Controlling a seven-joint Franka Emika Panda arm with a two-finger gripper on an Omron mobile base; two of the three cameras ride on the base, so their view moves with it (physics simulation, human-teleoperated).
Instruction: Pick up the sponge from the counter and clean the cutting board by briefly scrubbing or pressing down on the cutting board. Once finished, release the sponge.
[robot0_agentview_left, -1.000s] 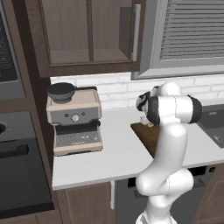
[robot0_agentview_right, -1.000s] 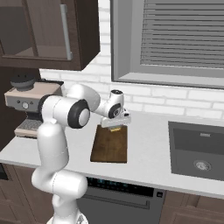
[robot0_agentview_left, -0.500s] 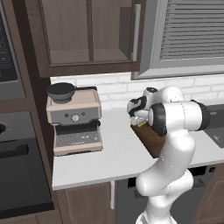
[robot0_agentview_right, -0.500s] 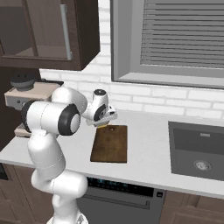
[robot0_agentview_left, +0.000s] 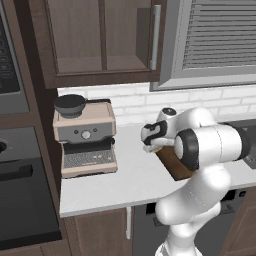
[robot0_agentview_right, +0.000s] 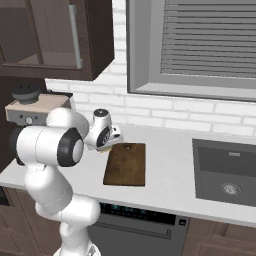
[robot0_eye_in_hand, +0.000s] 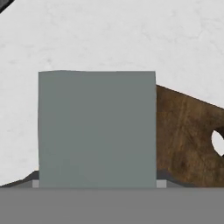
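1. Stretching under the window, the surface (robot0_agentview_right: 165, 180) carries a coffee machine (robot0_agentview_left: 86, 137) at its left end.
2. Cutting board (robot0_agentview_right: 126, 164) lies mid-surface, near the front edge.
3. Pincer (robot0_agentview_right: 107, 145) hangs at the board's back-left corner, pinching the sponge (robot0_eye_in_hand: 97, 129).
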